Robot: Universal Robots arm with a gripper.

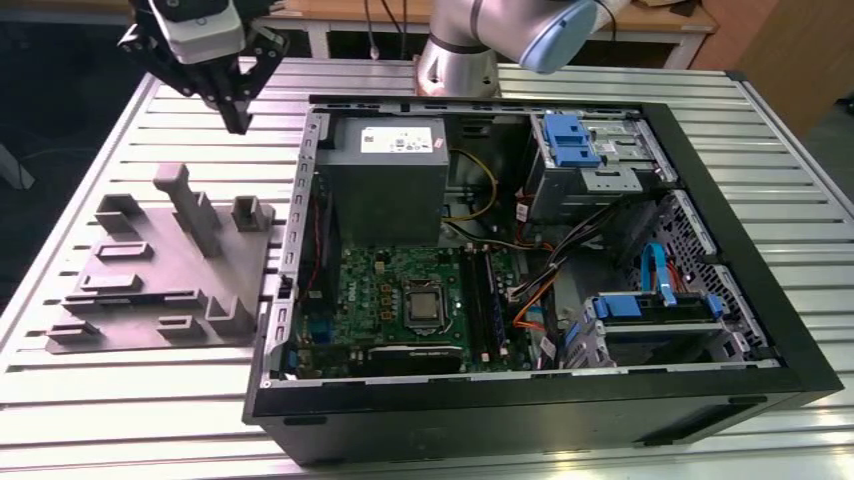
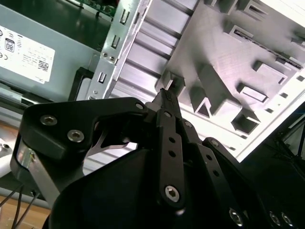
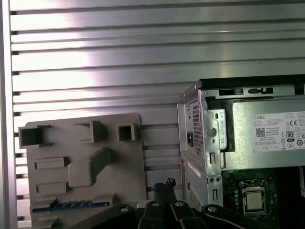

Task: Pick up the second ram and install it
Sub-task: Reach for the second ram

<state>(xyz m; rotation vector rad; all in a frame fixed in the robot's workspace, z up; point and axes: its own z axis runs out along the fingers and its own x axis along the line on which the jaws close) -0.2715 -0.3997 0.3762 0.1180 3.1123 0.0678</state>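
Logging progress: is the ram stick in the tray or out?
In: the blue stick lies in the grey tray, gripper apart from it.

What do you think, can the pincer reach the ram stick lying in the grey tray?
Probably yes: the ram stick lies uncovered on the grey tray, and the pincer hangs above the table nearby with nothing between.

A grey moulded tray [image 1: 174, 262] lies on the slatted metal table [image 1: 107, 400], just beside an open black computer case [image 1: 534, 415] with a grey power supply [image 1: 384, 175] and a green motherboard [image 1: 380, 290] inside.
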